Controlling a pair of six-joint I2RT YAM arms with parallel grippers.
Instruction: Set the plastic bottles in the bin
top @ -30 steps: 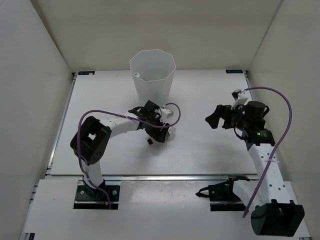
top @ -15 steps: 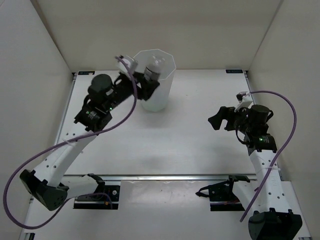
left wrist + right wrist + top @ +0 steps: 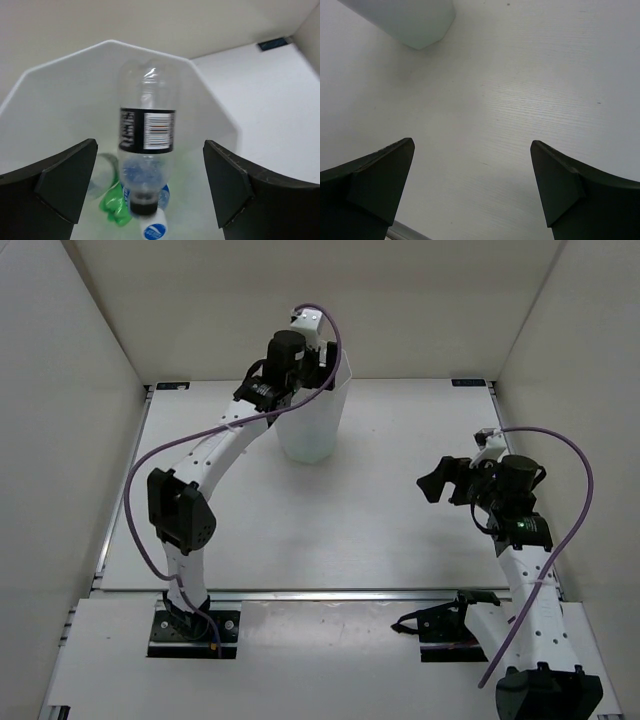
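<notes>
My left gripper hangs over the mouth of the white bin with its jaws open. A clear bottle with a black label is between the spread fingers, cap down, inside the bin, touching neither finger. Below it on the bin floor lie a green bottle, a blue-labelled bottle with a white cap and a clear bottle. My right gripper is open over bare table at the right, holding nothing.
The bin's base shows at the top left of the right wrist view. White walls enclose the table on three sides. Purple cables loop from both arms.
My left arm swung up from the table to over the bin with the black-labelled bottle, then its jaws opened and let the bottle go. The right arm barely moved.
</notes>
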